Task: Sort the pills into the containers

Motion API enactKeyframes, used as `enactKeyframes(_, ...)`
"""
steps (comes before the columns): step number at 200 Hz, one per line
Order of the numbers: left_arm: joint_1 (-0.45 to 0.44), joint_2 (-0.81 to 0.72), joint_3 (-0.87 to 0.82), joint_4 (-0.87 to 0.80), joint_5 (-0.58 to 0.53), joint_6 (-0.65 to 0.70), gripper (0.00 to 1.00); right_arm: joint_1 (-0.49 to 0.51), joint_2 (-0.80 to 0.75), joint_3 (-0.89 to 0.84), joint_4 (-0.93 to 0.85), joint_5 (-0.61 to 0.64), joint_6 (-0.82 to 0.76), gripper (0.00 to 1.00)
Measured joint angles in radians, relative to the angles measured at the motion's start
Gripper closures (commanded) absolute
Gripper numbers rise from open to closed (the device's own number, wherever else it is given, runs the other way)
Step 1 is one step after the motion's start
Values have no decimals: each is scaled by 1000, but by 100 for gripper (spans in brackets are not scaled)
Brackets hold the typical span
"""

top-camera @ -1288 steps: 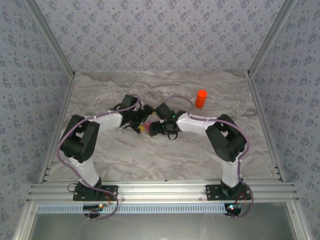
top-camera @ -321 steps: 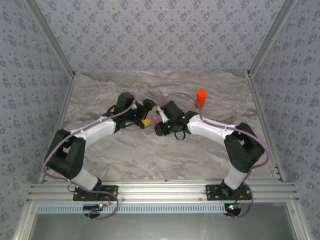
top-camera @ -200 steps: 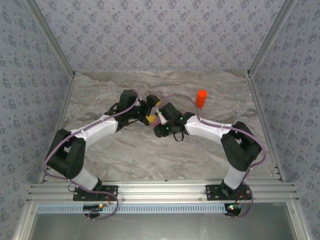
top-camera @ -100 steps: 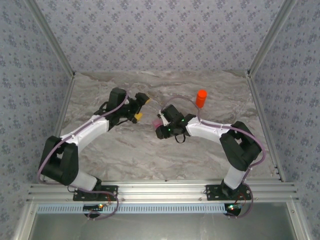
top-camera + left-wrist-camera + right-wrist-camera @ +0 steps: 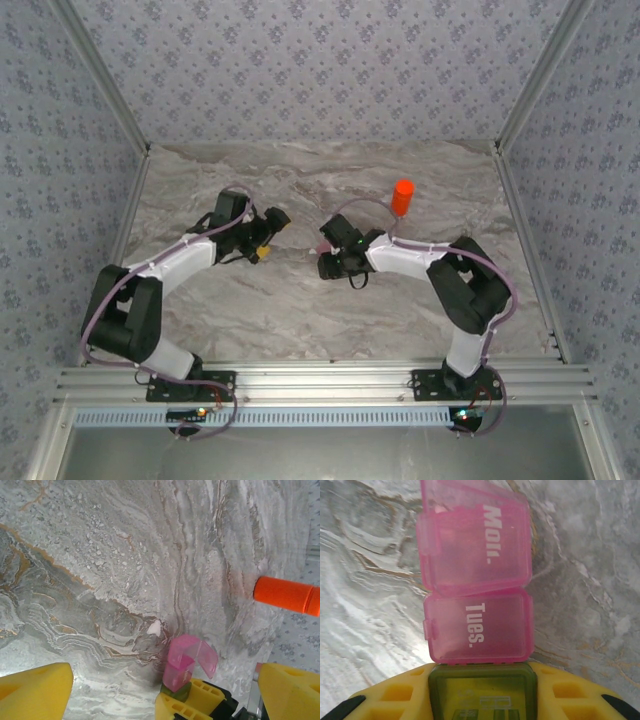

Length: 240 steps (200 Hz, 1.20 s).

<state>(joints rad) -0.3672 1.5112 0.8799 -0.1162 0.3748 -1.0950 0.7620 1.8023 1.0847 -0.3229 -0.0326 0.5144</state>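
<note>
The containers (image 5: 477, 625) are a short strip: two pink compartments marked "Mon." and "Tues." and an olive-green one. My right gripper (image 5: 328, 252) is shut on the green end, and the pink end points away from it. The "Mon." lid (image 5: 205, 655) stands open; the "Tues." lid is closed. A small white pill (image 5: 154, 627) lies on the marble just beyond the pink end. My left gripper (image 5: 270, 233) hangs open to the left of the strip, apart from it, its yellow fingers (image 5: 35, 692) wide with nothing between them.
An orange bottle (image 5: 402, 196) stands on the marble table (image 5: 250, 300) behind and right of the right gripper, and also appears in the left wrist view (image 5: 285, 594). Patterned walls and metal rails (image 5: 320, 380) bound the table.
My left gripper has drawn back to the left, away from the containers, and stands open. The right gripper still holds the strip and has shifted only slightly.
</note>
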Motion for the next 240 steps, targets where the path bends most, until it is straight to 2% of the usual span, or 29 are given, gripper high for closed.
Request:
enactKeyframes(31, 1, 10, 0, -1, 6, 14, 5, 13, 18, 16, -27, 25, 25, 61)
enactKeyframes(76, 1, 17, 6, -16, 6, 27, 4, 18, 25, 30, -34, 30, 43, 27)
enactKeyframes(95, 6, 17, 9, -23, 7, 41, 3, 20, 24, 37, -44, 29, 38, 20)
enactKeyframes(140, 19, -2, 8, -100, -2, 109, 2, 4, -86, 38, -104, 23, 30, 19)
enactKeyframes(170, -17, -70, -32, -124, -22, 134, 2, -71, -164, 63, -120, -7, 7, 19)
enactKeyframes(196, -54, -112, -95, -129, -51, 135, 2, -114, -113, 163, -153, -34, -40, 21)
enactKeyframes(240, -56, -130, -151, -146, -98, 111, 2, -83, 36, 317, -214, -42, -131, 32)
